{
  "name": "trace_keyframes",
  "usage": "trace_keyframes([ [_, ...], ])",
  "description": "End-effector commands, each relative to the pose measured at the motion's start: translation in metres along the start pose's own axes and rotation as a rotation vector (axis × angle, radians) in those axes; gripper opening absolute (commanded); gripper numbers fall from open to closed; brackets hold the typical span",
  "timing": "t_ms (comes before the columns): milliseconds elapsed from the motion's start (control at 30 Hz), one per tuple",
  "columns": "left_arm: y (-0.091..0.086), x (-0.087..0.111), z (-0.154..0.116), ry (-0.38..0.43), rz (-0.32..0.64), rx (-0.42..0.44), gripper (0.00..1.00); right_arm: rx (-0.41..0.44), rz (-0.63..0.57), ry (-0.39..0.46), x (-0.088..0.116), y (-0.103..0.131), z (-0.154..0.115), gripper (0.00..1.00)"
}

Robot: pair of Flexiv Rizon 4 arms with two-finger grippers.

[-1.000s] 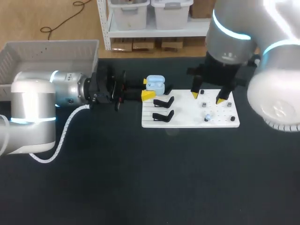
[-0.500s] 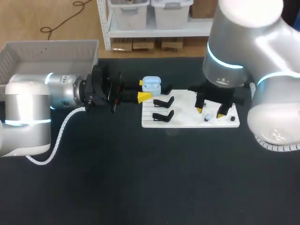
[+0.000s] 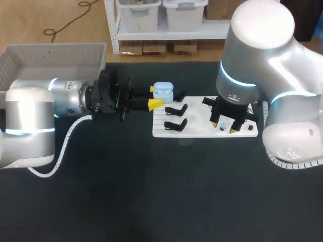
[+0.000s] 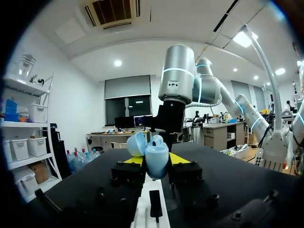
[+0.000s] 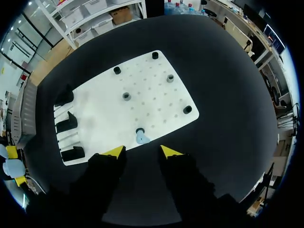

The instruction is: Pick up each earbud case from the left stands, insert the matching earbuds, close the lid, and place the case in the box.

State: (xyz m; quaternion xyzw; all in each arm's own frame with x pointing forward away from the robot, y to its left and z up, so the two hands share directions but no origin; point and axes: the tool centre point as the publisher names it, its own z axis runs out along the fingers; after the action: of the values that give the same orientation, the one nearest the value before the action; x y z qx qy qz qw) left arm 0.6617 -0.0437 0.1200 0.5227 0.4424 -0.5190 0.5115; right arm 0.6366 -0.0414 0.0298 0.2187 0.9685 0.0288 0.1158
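My left gripper (image 3: 157, 97) is shut on a light blue earbud case (image 3: 163, 92), lid open, held over the white board's back left corner. In the left wrist view the case (image 4: 156, 160) sits upright between the yellow tips, its lid (image 4: 135, 144) tipped back. My right gripper (image 3: 224, 126) hangs low over the board's right part, open, around a light blue earbud (image 3: 222, 126). In the right wrist view the earbud (image 5: 141, 138) stands on a peg just ahead of the gap between the fingers of the right gripper (image 5: 142, 152), untouched.
Black stands (image 3: 175, 109) (image 3: 175, 124) sit at the board's left end, seen also as stands (image 5: 66, 124) in the right wrist view. Small dark pegs (image 5: 126, 96) (image 5: 187, 109) dot the board (image 5: 142, 85). A grey bin (image 3: 50, 58) stands at the back left.
My right gripper came down and toward the board's front, over the earbud, with its fingers narrowing. My left gripper drew the case slightly left, then held still.
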Motion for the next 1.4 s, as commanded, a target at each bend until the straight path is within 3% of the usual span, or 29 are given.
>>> trace_keyframes([
  [33, -0.001, 0.0, 0.0, -0.001, 0.002, -0.005, 0.0, -0.02, 0.013, -0.026, 0.0, -0.006, 0.006, 0.42],
  [600, -0.001, 0.0, 0.0, -0.001, 0.002, -0.005, 0.0, -0.057, 0.013, -0.072, -0.012, -0.001, 0.013, 0.36],
  [1400, -0.001, 0.0, 0.0, -0.001, 0.002, -0.005, 0.0, -0.076, 0.005, -0.058, -0.014, -0.001, 0.018, 0.25],
])
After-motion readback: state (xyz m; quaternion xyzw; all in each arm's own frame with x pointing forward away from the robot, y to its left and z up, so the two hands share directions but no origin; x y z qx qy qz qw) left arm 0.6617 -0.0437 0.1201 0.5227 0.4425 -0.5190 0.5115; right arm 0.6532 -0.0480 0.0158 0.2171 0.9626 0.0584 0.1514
